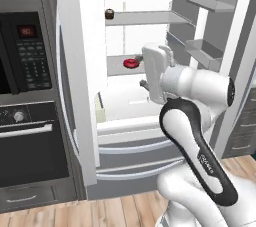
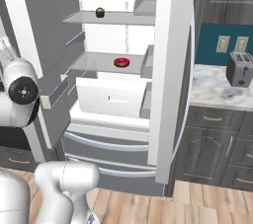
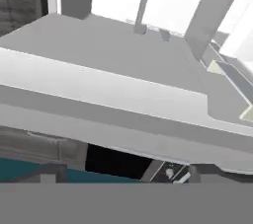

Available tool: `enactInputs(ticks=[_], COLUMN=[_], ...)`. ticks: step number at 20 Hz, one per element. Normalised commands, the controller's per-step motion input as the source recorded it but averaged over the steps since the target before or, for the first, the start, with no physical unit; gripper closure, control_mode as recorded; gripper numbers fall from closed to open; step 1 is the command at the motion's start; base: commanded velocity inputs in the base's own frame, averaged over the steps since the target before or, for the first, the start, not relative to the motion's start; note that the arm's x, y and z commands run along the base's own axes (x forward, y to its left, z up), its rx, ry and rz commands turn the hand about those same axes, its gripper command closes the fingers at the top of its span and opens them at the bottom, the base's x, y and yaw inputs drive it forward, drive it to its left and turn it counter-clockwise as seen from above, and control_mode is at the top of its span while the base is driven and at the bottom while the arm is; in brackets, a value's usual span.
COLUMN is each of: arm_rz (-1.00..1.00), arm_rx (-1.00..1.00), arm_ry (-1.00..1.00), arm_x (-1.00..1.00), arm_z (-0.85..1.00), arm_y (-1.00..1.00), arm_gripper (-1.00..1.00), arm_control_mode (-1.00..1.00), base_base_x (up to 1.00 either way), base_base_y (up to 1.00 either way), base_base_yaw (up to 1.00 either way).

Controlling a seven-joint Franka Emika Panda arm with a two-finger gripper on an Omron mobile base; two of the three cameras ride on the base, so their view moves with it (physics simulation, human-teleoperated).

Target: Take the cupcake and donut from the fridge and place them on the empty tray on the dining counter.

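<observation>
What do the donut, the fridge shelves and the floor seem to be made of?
Donut: glossy red-pink glaze, with a sheen on top; the dough is hidden.
Fridge shelves: smooth pale grey sheet, probably plastic or frosted glass; it is uncertain.
Floor: light wood planks, with visible grain and seams.

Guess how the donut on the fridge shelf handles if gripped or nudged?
The donut lies flat on its shelf, so it probably slides rather than rolls. Its glossy glaze suggests a slippery, soft surface; a hard pinch may dent it. It looks small, likely light.
</observation>
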Motion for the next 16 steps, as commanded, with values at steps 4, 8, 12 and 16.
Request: enactInputs(ticks=[4,8,12,16], arm_rz=[0.17,0.00,0.02,0.07], arm_rx=[0.34,0.00,0.15,0.10], arm_ry=[0.16,-0.03,0.16,0.07], arm_x=[0.95,0.69,0.76,0.57], arm_z=[-0.27,-0.29,-0.02,0.00], arm_y=[0.13,0.39,0.09,0.03], arm_gripper=[-1.00,-1.00,-1.00,-1.00], arm_control_mode=[-1.00,-1.00,-1.00,-1.00], base_base_x=[0.00,0.00,0.00,0.00], base_base_y=[0.00,0.00,0.00,0.00], base_base_yaw=[0.00,0.00,0.00,0.00])
